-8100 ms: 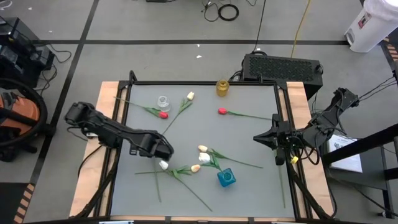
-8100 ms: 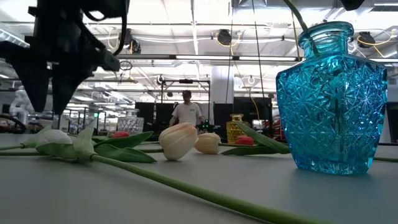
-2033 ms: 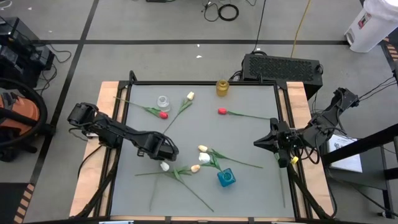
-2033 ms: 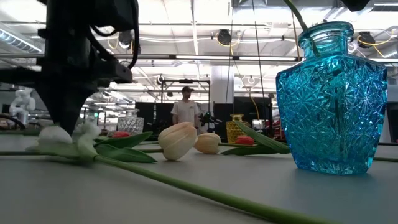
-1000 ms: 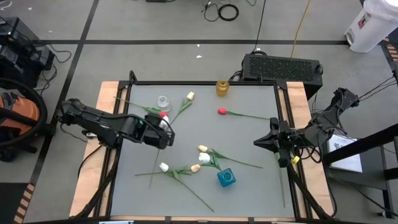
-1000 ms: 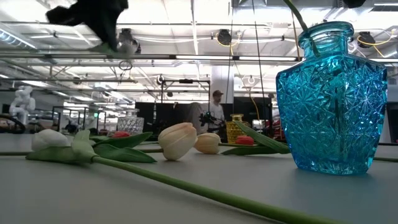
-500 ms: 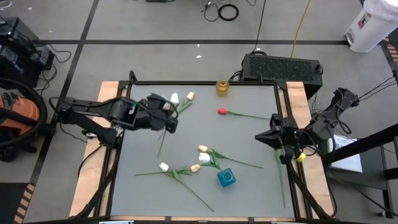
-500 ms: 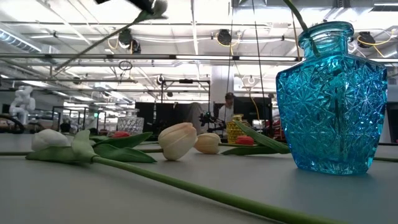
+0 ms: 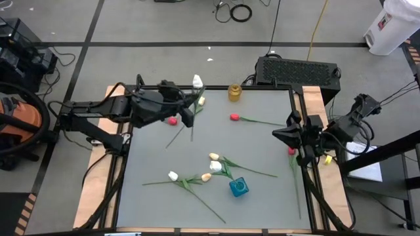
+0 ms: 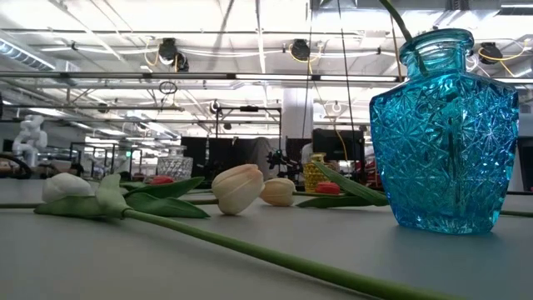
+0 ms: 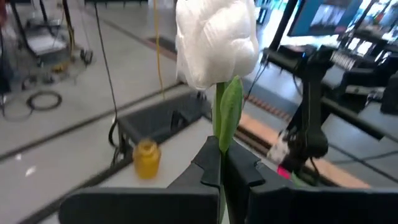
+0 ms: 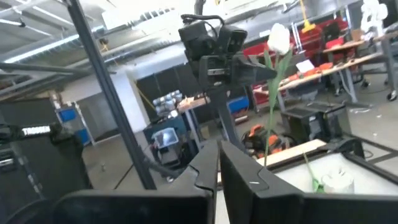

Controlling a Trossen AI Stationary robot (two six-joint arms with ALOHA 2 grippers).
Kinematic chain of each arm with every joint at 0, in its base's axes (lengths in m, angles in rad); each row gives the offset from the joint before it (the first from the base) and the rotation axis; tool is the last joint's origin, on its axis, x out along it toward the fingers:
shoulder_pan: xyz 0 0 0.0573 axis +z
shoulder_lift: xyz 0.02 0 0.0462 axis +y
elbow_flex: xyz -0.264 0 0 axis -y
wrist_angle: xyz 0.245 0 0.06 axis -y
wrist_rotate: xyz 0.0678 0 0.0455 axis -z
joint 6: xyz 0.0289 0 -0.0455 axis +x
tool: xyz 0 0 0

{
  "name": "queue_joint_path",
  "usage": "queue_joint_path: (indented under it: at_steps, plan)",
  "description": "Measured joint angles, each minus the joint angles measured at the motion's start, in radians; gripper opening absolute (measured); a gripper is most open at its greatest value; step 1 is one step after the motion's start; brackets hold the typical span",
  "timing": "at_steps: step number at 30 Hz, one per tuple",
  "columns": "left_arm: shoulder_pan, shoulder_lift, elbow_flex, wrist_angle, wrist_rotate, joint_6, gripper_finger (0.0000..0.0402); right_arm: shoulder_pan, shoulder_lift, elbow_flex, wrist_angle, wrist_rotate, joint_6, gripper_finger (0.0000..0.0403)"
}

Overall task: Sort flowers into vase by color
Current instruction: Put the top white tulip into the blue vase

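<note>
The left gripper (image 9: pixel 190 113) is clamped on a white tulip (image 9: pixel 197 81), lifted beside the yellow vase (image 9: pixel 234 92); the right gripper (image 9: pixel 278 136), fingers together and empty, waits right of it. Only the blue vase (image 9: pixel 239 187) shows a stem; most flowers lie loose, so sorting has barely begun

The high view looks straight down from well above, taking in the whole grey worktop (image 9: pixel 249 141) and both arms, while the low view sits at worktop level, very near the blue vase (image 10: pixel 444 133), facing level into the room behind. The left wrist view looks past a white tulip (image 11: pixel 216 38) toward the right arm, the right wrist view faces back at it, and the high view shares this flower.
</note>
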Motion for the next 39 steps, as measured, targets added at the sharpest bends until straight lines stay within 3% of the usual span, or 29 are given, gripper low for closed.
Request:
queue_joint_path:
  at_steps: [8, 18, 32, 39]
  plan:
    - [0.032, 0.001, 0.0, 0.195, 0.04, 0.138, 0.0001, -0.045, 0.011, 0.0, 0.012, -0.006, 0.0, 0.0011]
    - [0.053, 0.003, 0.0, 0.317, 0.113, 0.172, 0.0001, -0.122, 0.08, 0.034, 0.044, -0.013, 0.011, 0.0011]
    - [0.053, 0.065, -0.002, 0.397, 0.162, 0.174, 0.0001, -0.252, 0.328, 0.426, -0.305, -0.013, -0.064, 0.0011]
    - [0.053, 0.083, -0.002, 0.465, 0.192, 0.194, 0.0001, -0.294, 0.419, 0.544, -0.327, -0.013, -0.054, 0.0011]
